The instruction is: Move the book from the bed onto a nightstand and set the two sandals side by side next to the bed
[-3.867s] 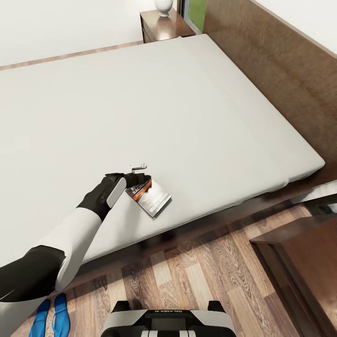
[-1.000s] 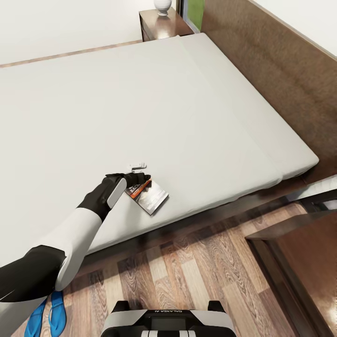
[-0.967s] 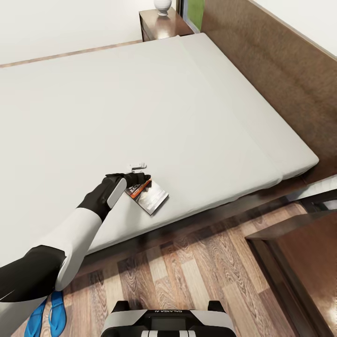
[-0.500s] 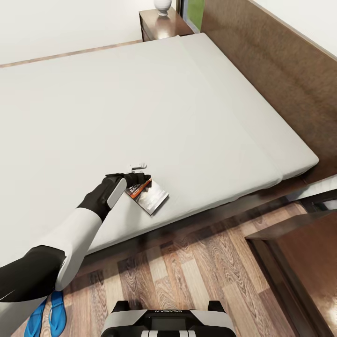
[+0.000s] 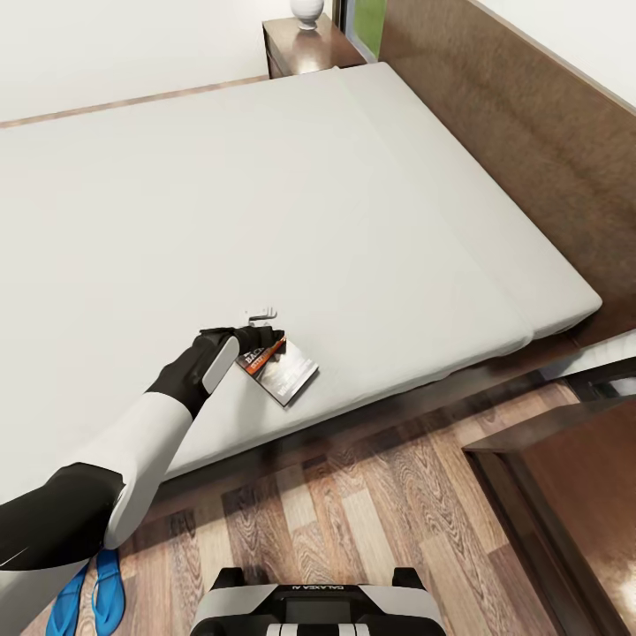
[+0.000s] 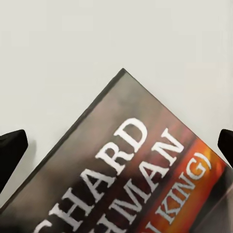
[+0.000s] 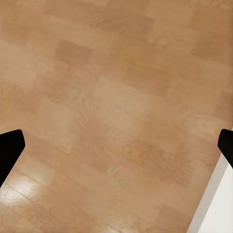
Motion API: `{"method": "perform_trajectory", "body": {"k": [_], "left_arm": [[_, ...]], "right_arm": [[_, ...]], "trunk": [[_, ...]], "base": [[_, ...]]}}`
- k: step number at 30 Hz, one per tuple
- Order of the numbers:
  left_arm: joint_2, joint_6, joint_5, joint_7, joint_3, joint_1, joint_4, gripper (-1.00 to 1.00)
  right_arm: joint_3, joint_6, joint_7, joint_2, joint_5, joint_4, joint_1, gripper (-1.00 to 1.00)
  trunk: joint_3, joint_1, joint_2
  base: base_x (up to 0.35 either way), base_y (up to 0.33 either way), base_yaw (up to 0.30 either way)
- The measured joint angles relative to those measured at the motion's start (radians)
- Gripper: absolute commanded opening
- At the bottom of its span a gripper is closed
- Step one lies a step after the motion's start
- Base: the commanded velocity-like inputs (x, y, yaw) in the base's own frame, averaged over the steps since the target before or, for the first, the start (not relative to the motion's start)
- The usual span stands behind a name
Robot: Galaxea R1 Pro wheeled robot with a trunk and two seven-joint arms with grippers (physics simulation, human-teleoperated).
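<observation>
2 bright blue flat sandals (image 5: 88,596) lie together on the wood-plank floor (image 5: 353,503) by my base, while my left gripper (image 5: 261,339), jaws spread wide, hovers over the small dark orange-banded paperback book (image 5: 283,369) lying unlifted near the light-grey mattress (image 5: 265,194) edge, with the far dark-brown nightstand (image 5: 305,49) unreached.

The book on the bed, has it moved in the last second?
No. The book lies at the same spot near the mattress edge, left gripper at its corner.
</observation>
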Motion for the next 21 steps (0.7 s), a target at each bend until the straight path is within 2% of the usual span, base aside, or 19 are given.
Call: {"method": "perform_trajectory", "body": {"k": [21], "left_arm": [[0.000, -0.003, 0.004, -0.003, 0.000, 0.000, 0.000, 1.00]], "right_arm": [[0.000, 0.000, 0.000, 0.000, 0.000, 0.000, 0.000, 1.00]], "trunk": [[0.000, 0.000, 0.000]], "base": [[-0.016, 0.000, 0.000]]}}
